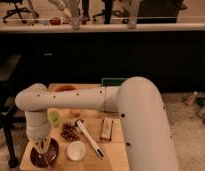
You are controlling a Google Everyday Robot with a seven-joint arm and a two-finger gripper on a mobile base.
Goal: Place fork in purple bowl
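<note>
The purple bowl (44, 154) stands at the front left corner of the wooden table (116, 150). My gripper (41, 145) hangs down at a tilt from the white arm (71, 100), right over the bowl and just inside its rim. A thin pale sliver under the gripper, over the bowl's inside, may be the fork (45, 156); I cannot make it out for certain. The gripper hides part of the bowl's far side.
A small white bowl (76, 150) stands right of the purple bowl. A white-handled utensil (89, 138) lies diagonally beside it. A brown pile (70, 131), a wrapped bar (107, 129), a yellow-green object (54, 118), an orange bowl (66, 88) and a green bin (112, 81) sit farther back.
</note>
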